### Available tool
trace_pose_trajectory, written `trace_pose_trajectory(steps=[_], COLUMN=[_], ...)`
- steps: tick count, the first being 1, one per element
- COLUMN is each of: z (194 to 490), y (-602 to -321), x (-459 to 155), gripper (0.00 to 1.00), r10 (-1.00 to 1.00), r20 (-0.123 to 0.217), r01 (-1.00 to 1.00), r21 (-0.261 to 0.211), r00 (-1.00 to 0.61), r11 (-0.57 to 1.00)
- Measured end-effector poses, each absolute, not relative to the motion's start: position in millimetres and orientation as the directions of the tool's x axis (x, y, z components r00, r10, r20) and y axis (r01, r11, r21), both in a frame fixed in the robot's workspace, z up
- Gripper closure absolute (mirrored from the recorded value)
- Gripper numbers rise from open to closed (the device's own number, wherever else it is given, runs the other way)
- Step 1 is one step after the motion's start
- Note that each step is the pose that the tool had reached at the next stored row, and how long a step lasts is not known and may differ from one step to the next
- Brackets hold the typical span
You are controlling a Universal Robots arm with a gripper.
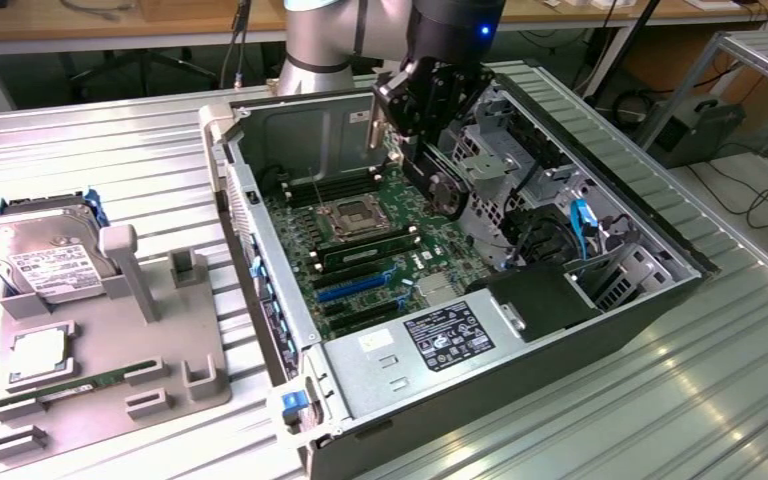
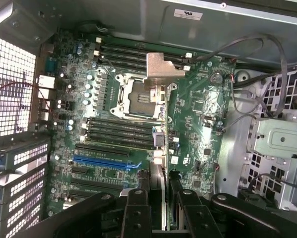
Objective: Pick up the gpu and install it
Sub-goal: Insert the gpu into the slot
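Note:
My gripper [image 1: 418,140] hangs over the far end of the open computer case [image 1: 651,300], shut on the gpu [image 1: 440,185]. The card hangs below the fingers, above the motherboard [image 1: 357,265], and does not touch it. In the wrist view the gpu [image 2: 161,124] shows edge-on, running from between my two black fingers [image 2: 138,208] out to its silver end bracket [image 2: 162,69]. It lies over the board beside the CPU socket [image 2: 136,96]. The blue expansion slot [image 2: 101,162] lies off to one side, with nothing in it.
A grey fixture plate [image 1: 104,340] at the exterior view's left carries a silver hard drive [image 1: 31,255] and a green RAM stick [image 1: 71,388]. The power supply [image 1: 424,345] fills the case's near end. Cables and a drive cage [image 1: 544,220] line the case's right side.

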State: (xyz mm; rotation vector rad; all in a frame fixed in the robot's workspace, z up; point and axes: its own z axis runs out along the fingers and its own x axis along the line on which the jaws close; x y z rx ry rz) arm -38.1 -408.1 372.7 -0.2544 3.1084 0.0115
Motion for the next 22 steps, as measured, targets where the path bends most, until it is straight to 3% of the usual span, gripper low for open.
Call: trace_pose_trajectory(steps=[22], z=[372.7], y=[-408.1], x=[-38.1], gripper=[0.73], r10=[-0.274], r20=[-0.023], r01=[-0.275], r21=[0.006], r00=[-0.961], r11=[0.962])
